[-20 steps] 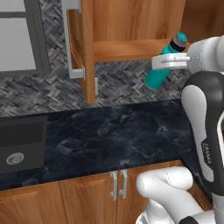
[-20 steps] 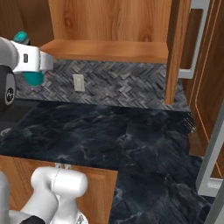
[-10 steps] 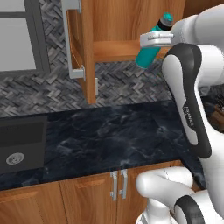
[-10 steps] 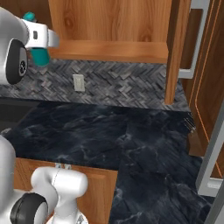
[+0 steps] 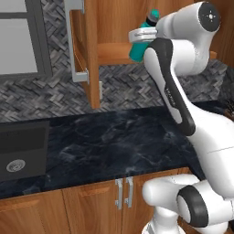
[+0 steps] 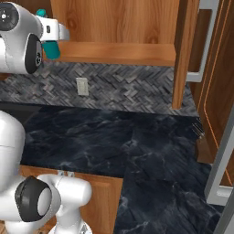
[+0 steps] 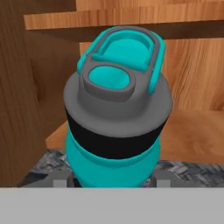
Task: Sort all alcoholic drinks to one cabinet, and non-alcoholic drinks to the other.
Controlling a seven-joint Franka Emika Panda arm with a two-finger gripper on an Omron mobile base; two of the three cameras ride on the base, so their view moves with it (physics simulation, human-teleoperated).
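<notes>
Between our jaws sits the teal bottle (image 5: 138, 45), clamped on its body by the gripper (image 5: 142, 34), cap tilted up. We hold it at the front edge of the open wall cabinet (image 5: 114, 50), above the dark counter (image 5: 105, 146).

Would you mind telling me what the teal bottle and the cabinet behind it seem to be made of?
Teal bottle: probably plastic, matte and evenly coloured, with a grey screw cap and moulded carry loop. Cabinet: warm brown wood with visible grain, satin finish; its open door carries a silvery bar handle, likely metal.
</notes>
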